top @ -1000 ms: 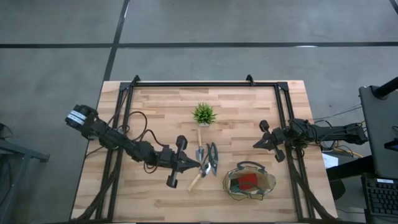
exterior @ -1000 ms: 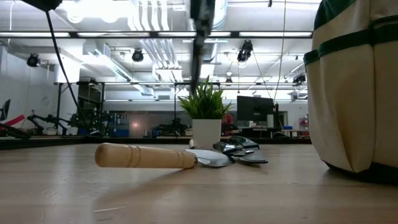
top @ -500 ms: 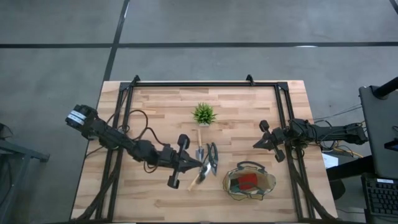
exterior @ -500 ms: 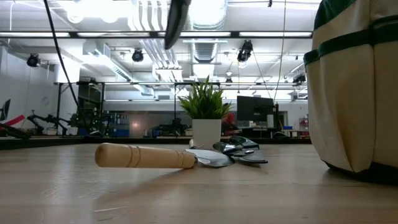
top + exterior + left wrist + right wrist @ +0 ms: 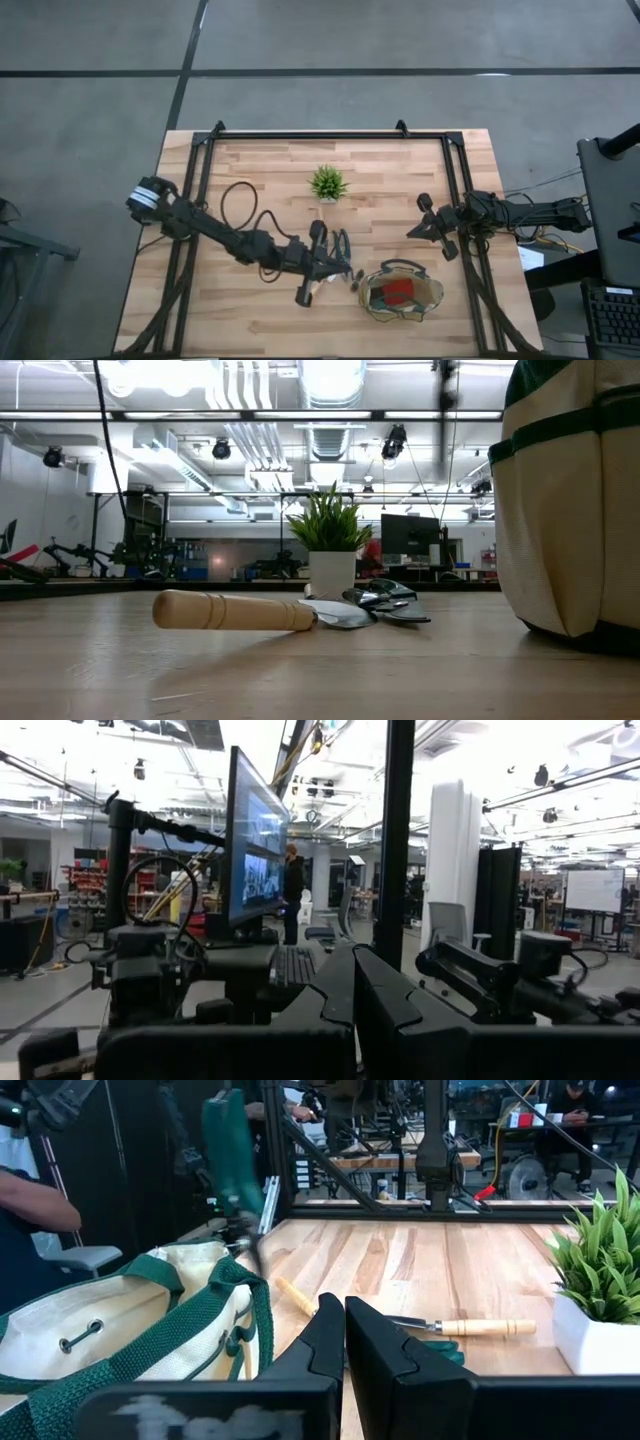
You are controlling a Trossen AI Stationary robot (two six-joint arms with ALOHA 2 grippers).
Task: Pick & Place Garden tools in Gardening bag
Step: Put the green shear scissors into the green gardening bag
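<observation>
The left gripper (image 5: 343,272) is hanging over the middle of the bench (image 5: 250,170), at about 9 o'clock from the gardening bag (image 5: 432,290). Its fingers are squeezed together on what looks like green-handled shears (image 5: 230,1140), with the blades pointing down (that way they should slip into the bag's mouth). They are being held high, I think, so they can clear the bag's rim. Under the arm, a wooden-handled trowel (image 5: 235,610) is lying flat on the bench. More shears (image 5: 341,243) are lying just beside it, at 12 o'clock from the gripper. These are waiting for their turn.

The little potted plant (image 5: 327,183) is standing farther off at 12 o'clock and is not in the way. The bag is sitting at 5 o'clock on the bench, and a red thing (image 5: 400,291) is already lying inside it. The bag's loop handles could catch the shears. The right gripper (image 5: 415,230) is waiting at 1 o'clock from the bag, fingers together and holding nothing.
</observation>
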